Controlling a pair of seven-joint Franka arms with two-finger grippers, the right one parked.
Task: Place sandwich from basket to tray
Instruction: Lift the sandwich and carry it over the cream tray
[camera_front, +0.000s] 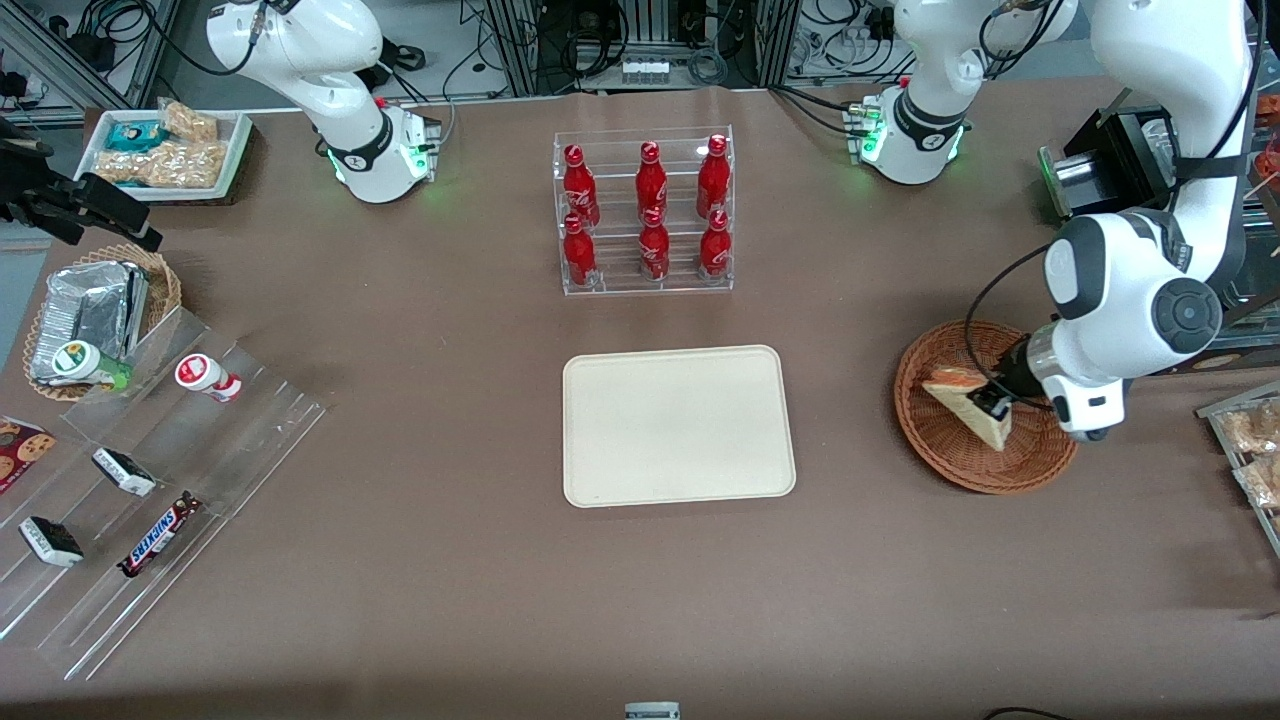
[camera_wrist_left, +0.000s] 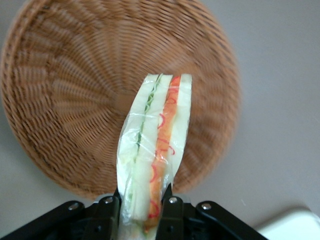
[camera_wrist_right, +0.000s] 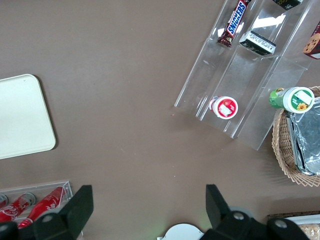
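The sandwich (camera_front: 968, 405), a pale wedge in clear wrap, hangs above the round reddish-brown wicker basket (camera_front: 935, 445) toward the working arm's end of the table. My gripper (camera_front: 995, 402) is shut on it. In the left wrist view the two black fingers (camera_wrist_left: 172, 210) pinch the sandwich (camera_wrist_left: 155, 150) at its base, its red, orange and green layers showing, with the basket (camera_wrist_left: 75, 100) below it holding nothing else. The cream-beige tray (camera_front: 678, 425) lies flat in the middle of the table, with nothing on it, and one corner of the tray (camera_wrist_left: 295, 227) shows in the left wrist view.
A clear rack of red bottles (camera_front: 645, 212) stands farther from the front camera than the tray. Toward the parked arm's end are a clear stepped shelf with snack bars (camera_front: 150, 480), a tan basket with foil (camera_front: 95, 315) and a white tray of snacks (camera_front: 165, 152).
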